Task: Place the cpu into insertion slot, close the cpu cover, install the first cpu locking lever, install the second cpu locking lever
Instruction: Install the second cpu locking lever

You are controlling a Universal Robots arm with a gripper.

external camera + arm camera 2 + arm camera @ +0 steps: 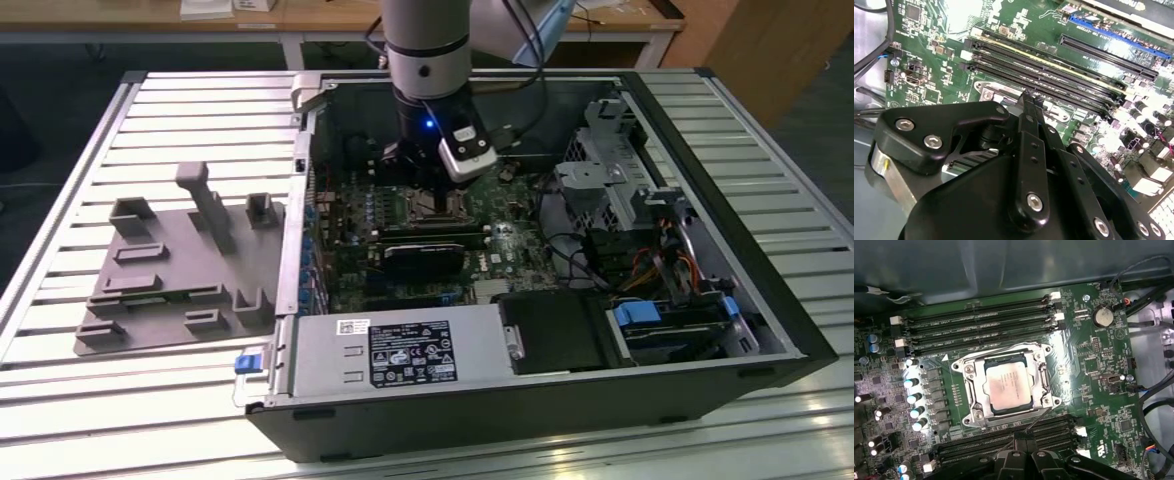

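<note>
cpu sits flat and face-up in the insertion slot with the cpu cover down around it, gripper low beside the socket edge, jaws look pinched together on nothing; square chip has no long axis, so press the thin lever down slowly.

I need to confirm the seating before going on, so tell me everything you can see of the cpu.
In the first wrist view the cpu is a flat square chip with a pale silvery-grey, metallic-looking face carrying faint print. It lies flat in the insertion slot on the green board, its face showing through the square window of the silver cpu cover, which lies down around it and frames its edges. The pincer is off the chip, nearer the board's memory slots.
</note>
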